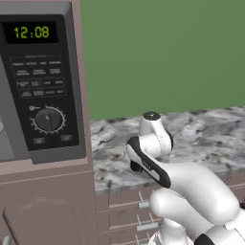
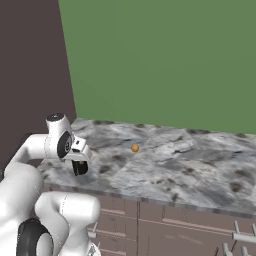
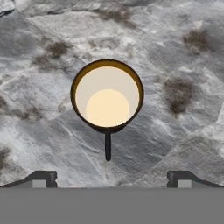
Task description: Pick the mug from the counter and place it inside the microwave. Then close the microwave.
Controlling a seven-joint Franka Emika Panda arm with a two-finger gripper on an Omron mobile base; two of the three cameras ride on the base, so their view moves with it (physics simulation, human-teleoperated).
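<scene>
Bare worktop (image 3: 183, 52) rings the mug (image 3: 107, 96) on every side. The microwave (image 1: 40, 81) walls off the left; an orange lump (image 2: 135, 147) sits well right.

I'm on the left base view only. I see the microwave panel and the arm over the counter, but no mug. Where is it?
Observer: The mug stands upright on the counter, straight below the claw, in the hand view.
Operator: Claw open?
Observer: Yes, fingertips spread wider than the mug, not touching it.
Operator: Anything else on the counter?
Observer: A tiny orange lump, seen in the right base view.
</scene>
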